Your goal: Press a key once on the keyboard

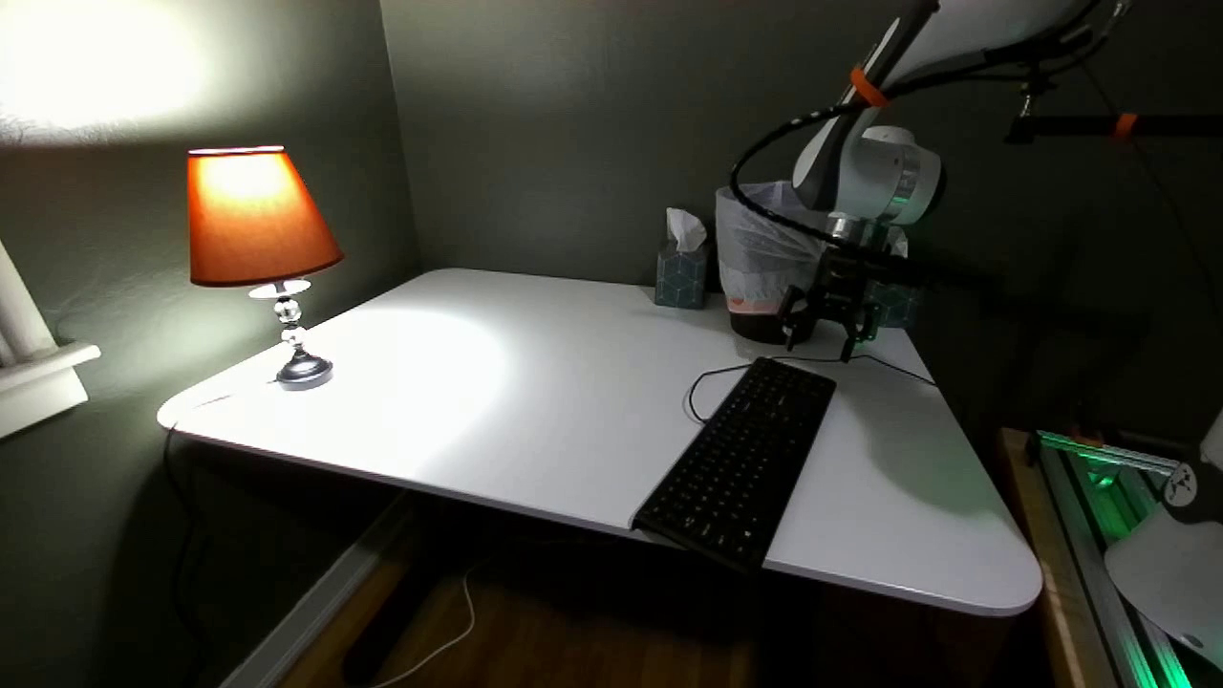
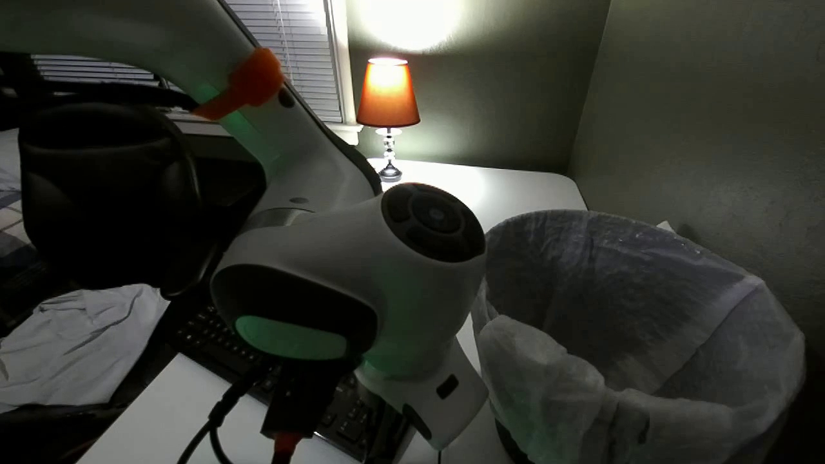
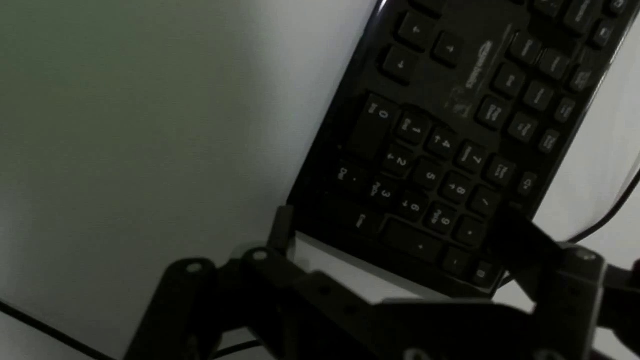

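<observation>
The black keyboard (image 1: 740,459) lies flat on the white table, its near end sticking out past the table's edge. It also shows in an exterior view (image 2: 216,338), partly hidden by the arm, and in the wrist view (image 3: 430,150), number-pad end toward me. My gripper (image 1: 819,342) is open and empty, pointing down near the far end of the keyboard. In the wrist view my fingertips (image 3: 395,222) are wide apart around the number-pad end, one by a corner, the other overlapping the opposite edge. I cannot tell how high the fingertips are above the keys.
The white table (image 1: 573,382) carries a lit orange lamp (image 1: 263,220) at its far left. A lined bin (image 1: 755,248) and a tissue box (image 1: 680,277) stand behind the gripper. The keyboard's thin cable (image 1: 702,382) loops beside it. A black chair (image 2: 109,193) stands by the table.
</observation>
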Motion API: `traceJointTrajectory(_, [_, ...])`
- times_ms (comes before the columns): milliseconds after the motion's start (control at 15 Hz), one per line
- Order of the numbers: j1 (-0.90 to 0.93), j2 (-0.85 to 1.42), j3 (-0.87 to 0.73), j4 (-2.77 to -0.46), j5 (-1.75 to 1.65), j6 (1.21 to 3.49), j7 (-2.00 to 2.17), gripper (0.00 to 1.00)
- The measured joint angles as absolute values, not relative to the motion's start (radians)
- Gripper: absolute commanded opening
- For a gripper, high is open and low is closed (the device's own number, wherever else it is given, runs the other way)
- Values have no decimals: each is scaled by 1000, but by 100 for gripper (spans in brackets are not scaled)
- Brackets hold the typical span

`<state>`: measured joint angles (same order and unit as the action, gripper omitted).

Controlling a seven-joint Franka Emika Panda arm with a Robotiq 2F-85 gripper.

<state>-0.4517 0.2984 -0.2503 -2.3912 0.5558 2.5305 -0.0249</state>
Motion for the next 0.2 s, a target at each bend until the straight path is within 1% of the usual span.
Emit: traceJointTrajectory(200, [-448,299,-252,-2391,549,2531,-22,100])
